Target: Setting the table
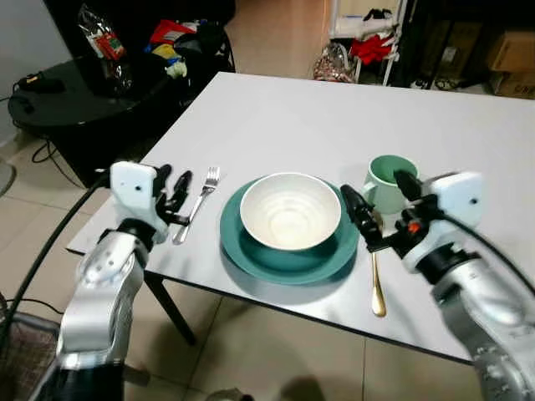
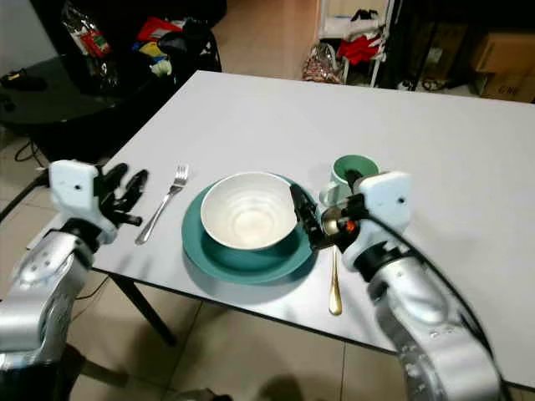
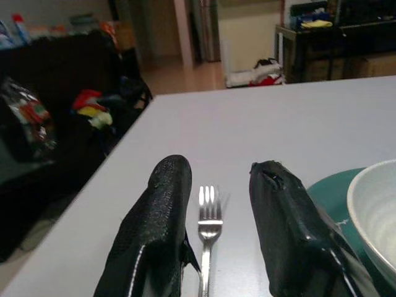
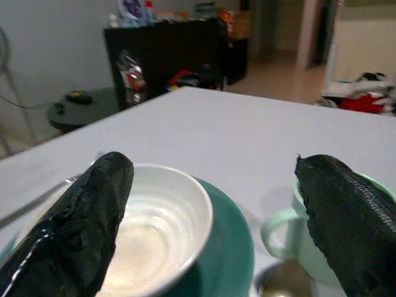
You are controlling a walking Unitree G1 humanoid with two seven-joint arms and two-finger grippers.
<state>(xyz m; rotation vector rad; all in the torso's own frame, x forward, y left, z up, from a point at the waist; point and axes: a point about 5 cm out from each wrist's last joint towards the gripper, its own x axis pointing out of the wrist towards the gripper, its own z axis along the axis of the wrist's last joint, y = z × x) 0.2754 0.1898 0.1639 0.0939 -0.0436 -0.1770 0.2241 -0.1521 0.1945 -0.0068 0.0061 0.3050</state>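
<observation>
A white bowl [image 1: 290,209] sits on a teal plate [image 1: 251,259] near the front edge of the white table [image 1: 334,125]. Left of the plate lies a silver fork [image 1: 199,203], tines pointing away from me. My left gripper [image 1: 174,180] hovers open over the fork's handle end; in the left wrist view the fork [image 3: 209,229] lies between the two fingers. To the plate's right a gold spoon [image 1: 378,288] lies lengthwise, with a green mug [image 1: 386,182] behind it. My right gripper [image 1: 373,185] is open above the spoon's bowl end, between the plate and the mug [image 4: 291,235].
A black round side table [image 1: 58,100] with cables and a snack bag stands at the left. Bags and colourful clutter lie behind it. A rack with red cloth [image 1: 368,42] and cardboard boxes [image 1: 510,54] stand beyond the table. Tiled floor lies below the table's front edge.
</observation>
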